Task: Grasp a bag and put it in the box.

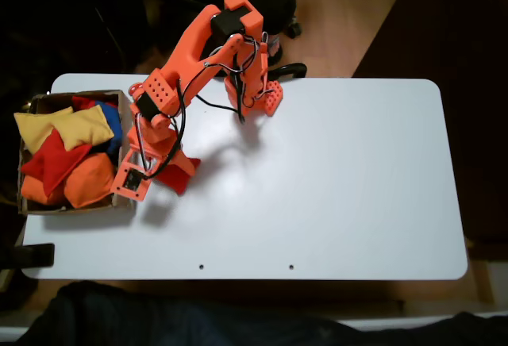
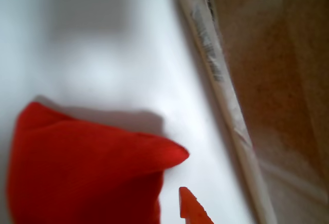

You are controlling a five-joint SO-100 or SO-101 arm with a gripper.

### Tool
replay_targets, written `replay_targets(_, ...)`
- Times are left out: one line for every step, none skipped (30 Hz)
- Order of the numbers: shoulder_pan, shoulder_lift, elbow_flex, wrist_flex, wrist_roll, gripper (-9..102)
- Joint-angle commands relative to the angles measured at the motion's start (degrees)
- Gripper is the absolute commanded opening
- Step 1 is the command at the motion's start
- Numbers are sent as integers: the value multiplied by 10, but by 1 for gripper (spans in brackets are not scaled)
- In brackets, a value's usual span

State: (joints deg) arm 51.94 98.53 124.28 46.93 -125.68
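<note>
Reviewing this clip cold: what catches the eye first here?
The orange arm reaching over the white table in the fixed view, its gripper at a red bag. Left of it, the brown box at the table's left edge, heaped with yellow, red, orange and blue beanbags.

In the fixed view the box (image 1: 25, 203) sits at the table's (image 1: 333, 179) left edge, with several beanbags (image 1: 75, 128) piled inside it. The arm's base (image 1: 262, 96) stands at the far edge. Just right of the box, the bag (image 1: 181, 178) lies on the table, partly under the gripper (image 1: 147, 173). In the wrist view the bag (image 2: 77, 167) lies left of the box's edge.
</note>
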Motion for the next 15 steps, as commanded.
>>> replay_targets(11,21,16,-39,-11,70)
replay_targets(12,21,21,-47,-13,70)
replay_targets(12,21,25,-54,-14,70)
replay_targets(13,21,30,-61,-15,70)
replay_targets(14,20,33,-64,-16,70)
replay_targets(14,19,33,-66,-17,70)
replay_targets(14,18,33,-66,-17,70)
replay_targets(14,17,33,-66,-17,70)
replay_targets(14,16,33,-67,-17,70)
replay_targets(14,15,33,-68,-17,70)
replay_targets(14,14,34,-69,-17,70)
replay_targets(14,12,34,-69,-17,70)
replay_targets(14,11,35,-69,-17,70)
replay_targets(14,11,39,-72,-17,70)
replay_targets(14,11,42,-76,-17,70)
